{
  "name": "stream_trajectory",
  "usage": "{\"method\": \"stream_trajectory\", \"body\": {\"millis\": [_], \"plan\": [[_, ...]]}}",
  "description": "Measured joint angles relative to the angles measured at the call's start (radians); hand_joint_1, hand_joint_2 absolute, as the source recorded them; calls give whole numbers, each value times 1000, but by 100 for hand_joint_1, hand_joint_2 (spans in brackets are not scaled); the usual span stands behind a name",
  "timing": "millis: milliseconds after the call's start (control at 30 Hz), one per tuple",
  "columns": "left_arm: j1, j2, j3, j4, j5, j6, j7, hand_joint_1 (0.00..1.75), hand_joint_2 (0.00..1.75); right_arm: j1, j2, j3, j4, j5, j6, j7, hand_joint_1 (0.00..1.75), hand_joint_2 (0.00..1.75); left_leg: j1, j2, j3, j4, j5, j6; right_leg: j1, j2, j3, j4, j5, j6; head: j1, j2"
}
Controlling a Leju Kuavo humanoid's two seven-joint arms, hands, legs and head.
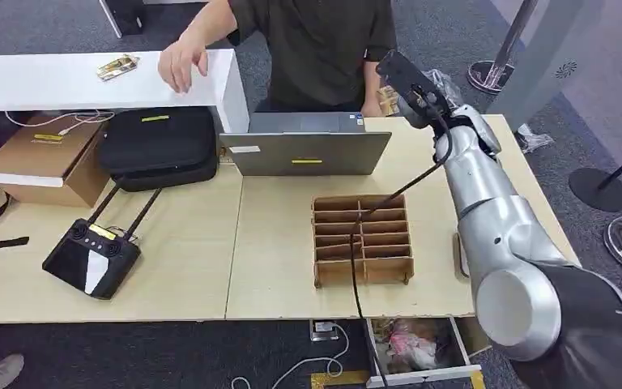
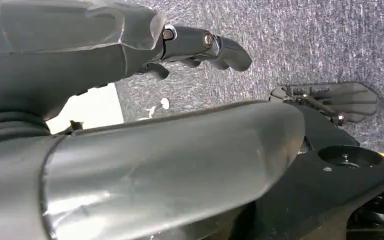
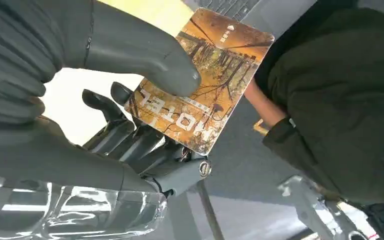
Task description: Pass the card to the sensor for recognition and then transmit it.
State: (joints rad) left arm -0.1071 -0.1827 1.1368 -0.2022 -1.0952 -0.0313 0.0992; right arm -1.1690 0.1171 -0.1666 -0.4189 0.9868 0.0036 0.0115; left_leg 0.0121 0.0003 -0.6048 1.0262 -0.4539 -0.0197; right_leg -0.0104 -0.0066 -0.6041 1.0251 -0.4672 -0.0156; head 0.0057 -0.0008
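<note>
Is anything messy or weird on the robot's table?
A little. A black cable trails straight across the cardboard organizer and hangs off the table's front edge. Otherwise things look tidy: the right hand holds the hotel card flat and unbent near the person.

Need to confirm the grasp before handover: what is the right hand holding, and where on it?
The right hand holds the hotel card, thumb on its printed face near the middle, fingers behind it.
</note>
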Motion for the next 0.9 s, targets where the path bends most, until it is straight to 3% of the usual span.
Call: {"method": "stream_trajectory", "body": {"millis": [167,333,467,900], "plan": [[0,0,0,0,-6,2,7,0,0,-10,-2,-131,0,-292,150,-12,175,175,0,0,0,0,0,0,0,0,0,0,0,0,0,0],[0,0,0,0,-2,12,3,0,0,-31,-14,-253,0,-464,221,7,175,175,0,0,0,0,0,0,0,0,0,0,0,0,0,0],[1,-1,0,0,4,16,0,0,0,-39,-26,-289,0,-512,219,7,175,175,0,0,0,0,0,0,0,0,0,0,0,0,0,0],[3,-1,1,0,16,20,-10,0,0,-41,-54,-302,0,-550,196,0,175,175,0,0,0,0,0,0,0,0,0,0,0,0,0,0]]}}
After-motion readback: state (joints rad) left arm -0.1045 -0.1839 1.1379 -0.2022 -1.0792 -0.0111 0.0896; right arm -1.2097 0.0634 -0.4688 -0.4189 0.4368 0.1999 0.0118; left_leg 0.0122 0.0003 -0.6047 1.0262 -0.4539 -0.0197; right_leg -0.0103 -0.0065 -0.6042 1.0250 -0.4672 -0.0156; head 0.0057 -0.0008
